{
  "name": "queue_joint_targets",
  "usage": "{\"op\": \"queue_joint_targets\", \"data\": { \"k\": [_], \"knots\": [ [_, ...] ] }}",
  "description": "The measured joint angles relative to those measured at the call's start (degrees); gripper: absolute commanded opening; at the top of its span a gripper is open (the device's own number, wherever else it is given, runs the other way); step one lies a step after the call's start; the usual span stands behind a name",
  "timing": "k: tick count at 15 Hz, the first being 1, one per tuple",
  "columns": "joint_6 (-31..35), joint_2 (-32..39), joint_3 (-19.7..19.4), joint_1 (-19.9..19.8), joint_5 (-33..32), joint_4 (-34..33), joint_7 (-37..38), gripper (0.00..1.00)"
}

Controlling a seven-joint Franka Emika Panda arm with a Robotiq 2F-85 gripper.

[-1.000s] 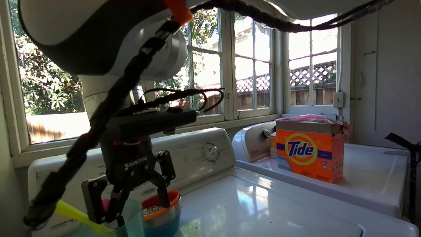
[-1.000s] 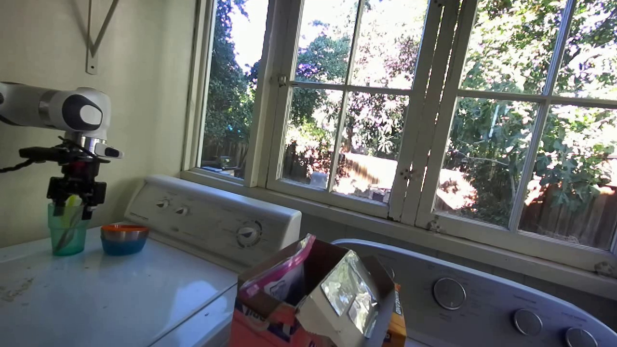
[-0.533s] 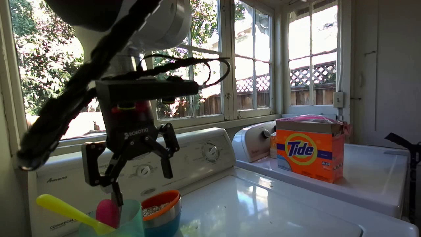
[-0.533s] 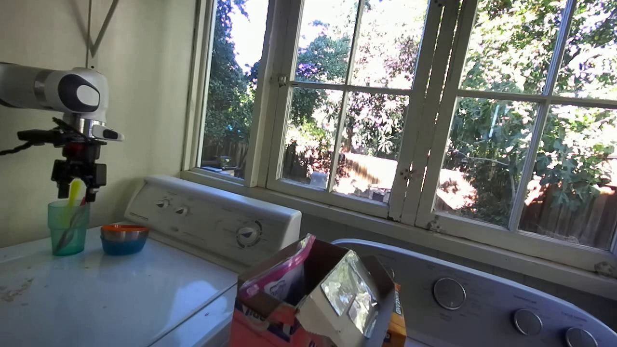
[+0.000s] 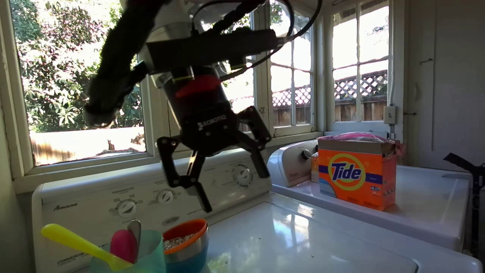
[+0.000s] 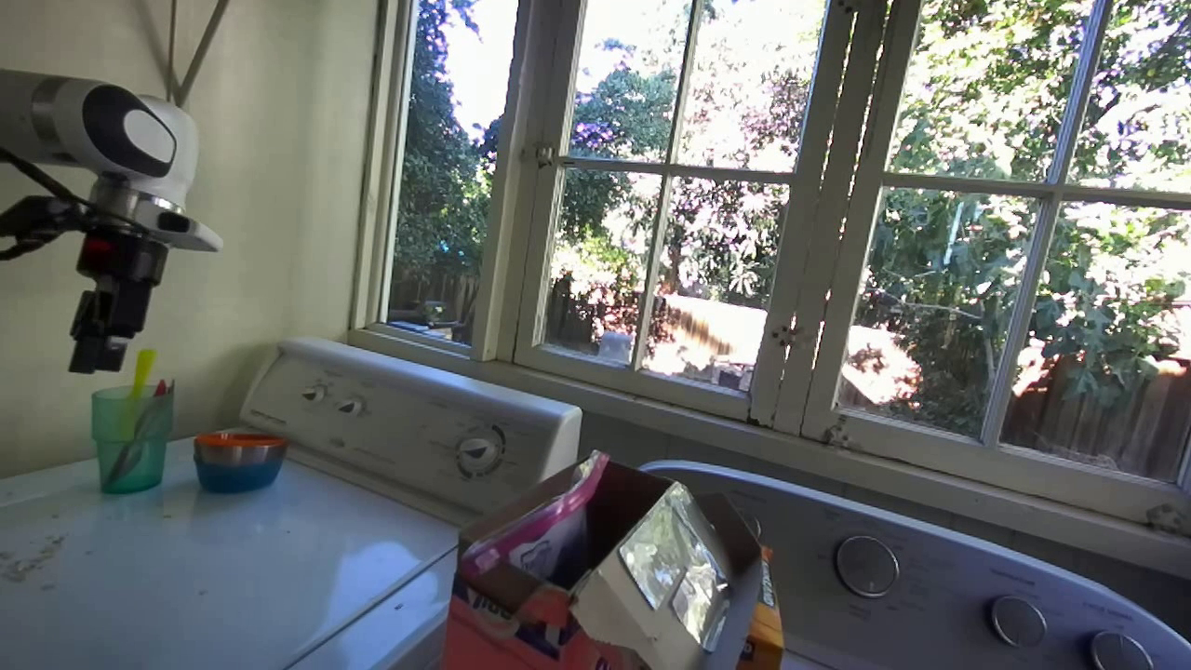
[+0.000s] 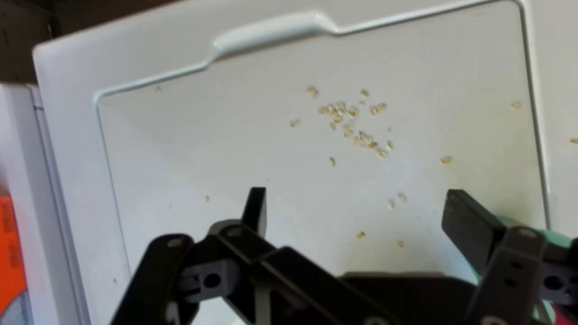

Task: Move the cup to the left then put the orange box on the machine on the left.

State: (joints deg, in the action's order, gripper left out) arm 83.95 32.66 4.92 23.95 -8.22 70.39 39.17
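Note:
The cup (image 5: 154, 250), translucent teal, stands upright on the machine (image 6: 214, 568) with the dials, holding a yellow-handled utensil (image 5: 75, 240) and a pink one (image 5: 123, 245). In the wrist view, part of the cup (image 7: 556, 237) shows behind the right-hand finger. My gripper (image 5: 235, 193) hangs in the air, higher than the cup and apart from it. Its jaws are wide apart, with the white lid beyond them in the wrist view (image 7: 356, 194). The orange box (image 5: 348, 178) rests on the neighbouring white appliance; its top flaps are open in an exterior view (image 6: 507, 628).
Close beside the cup is an orange-and-blue bowl (image 5: 187, 250) of flakes. Scattered flakes (image 7: 347, 122) lie on the lid. Behind rises the control panel (image 5: 219, 182) below the windows. A smaller orange package (image 6: 765, 619) touches or nearly touches the box.
My gripper has opened slightly wider and risen out of the cup, then swung toward the orange box's side and tilted. The cup, its utensils, the bowl and the box stay put.

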Motion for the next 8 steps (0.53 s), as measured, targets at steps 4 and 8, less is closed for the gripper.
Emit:
{"op": "queue_joint_targets", "data": {
  "k": [4, 8],
  "knots": [
    [-2.7, -5.6, 0.0, -0.4, 2.9, 8.0, 3.9, 1.00],
    [-2.6, -6.0, 0.3, -0.6, 3.0, 8.6, 3.3, 1.00]
  ]
}}
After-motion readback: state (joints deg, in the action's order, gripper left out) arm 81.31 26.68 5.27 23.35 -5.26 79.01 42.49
